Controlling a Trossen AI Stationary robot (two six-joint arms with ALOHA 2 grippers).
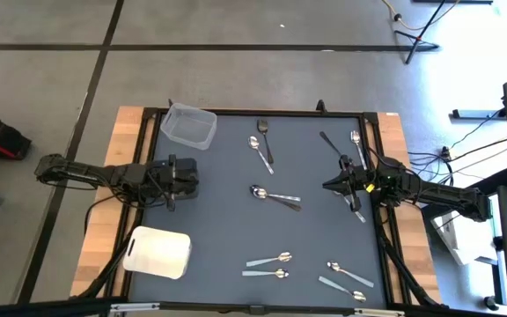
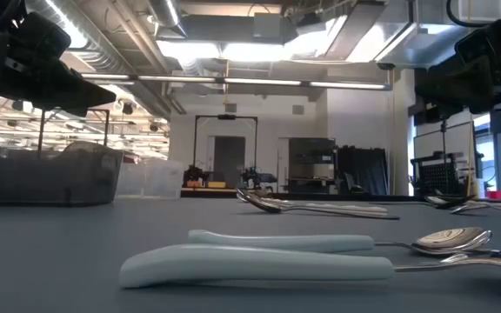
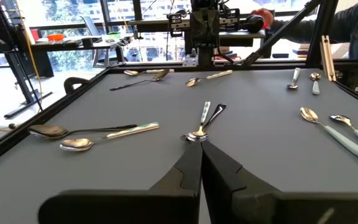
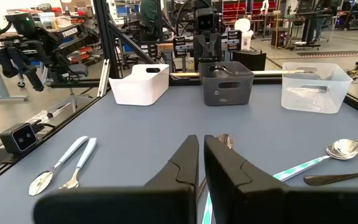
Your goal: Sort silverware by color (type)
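Left end effector [image 1: 192, 181] hovers clenched and empty over the dark grey desk [image 1: 227, 238], near the clear plastic tub [image 1: 188, 126]. Right end effector [image 1: 328, 186] is likewise clenched, holding nothing. Shiny silver and dark spoons [image 1: 275, 197] lie scattered across the desk; white rounded-square tray [image 1: 157, 252] sits at the left front corner

Hardly any words, numbers or signs can be read anywhere; the small labels on the far machines and shelves are too tiny and blurry to make out.
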